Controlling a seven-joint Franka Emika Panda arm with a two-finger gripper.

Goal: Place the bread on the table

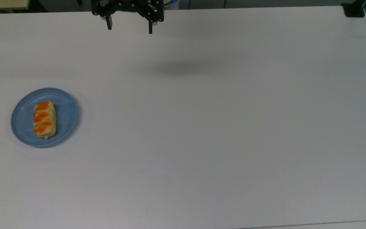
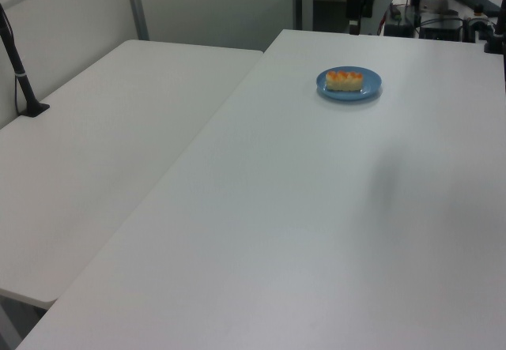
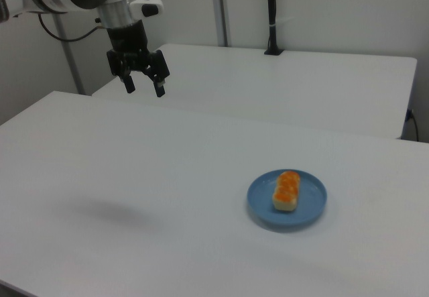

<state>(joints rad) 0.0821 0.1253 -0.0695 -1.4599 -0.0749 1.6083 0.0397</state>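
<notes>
The bread (image 1: 44,119) is a pale-tan roll with orange glazed patches, lying on a round blue plate (image 1: 64,111) at the top view's left. The left view has the bread (image 2: 345,80) on the plate (image 2: 373,86) far back, and the right view has the bread (image 3: 286,190) on the plate (image 3: 310,206) at lower right. The white table (image 1: 202,127) spreads under everything. My black gripper (image 1: 129,28) hangs open and empty high above the table's far edge in the top view. It appears again as the gripper (image 3: 144,86) at the right view's upper left, far from the plate.
A second white table (image 2: 103,152) adjoins at the left view's left, with a black clamped post (image 2: 20,69) on it. That post (image 3: 271,15) stands at the back in the right view. A black clamp (image 1: 354,10) sits at the top view's far right corner.
</notes>
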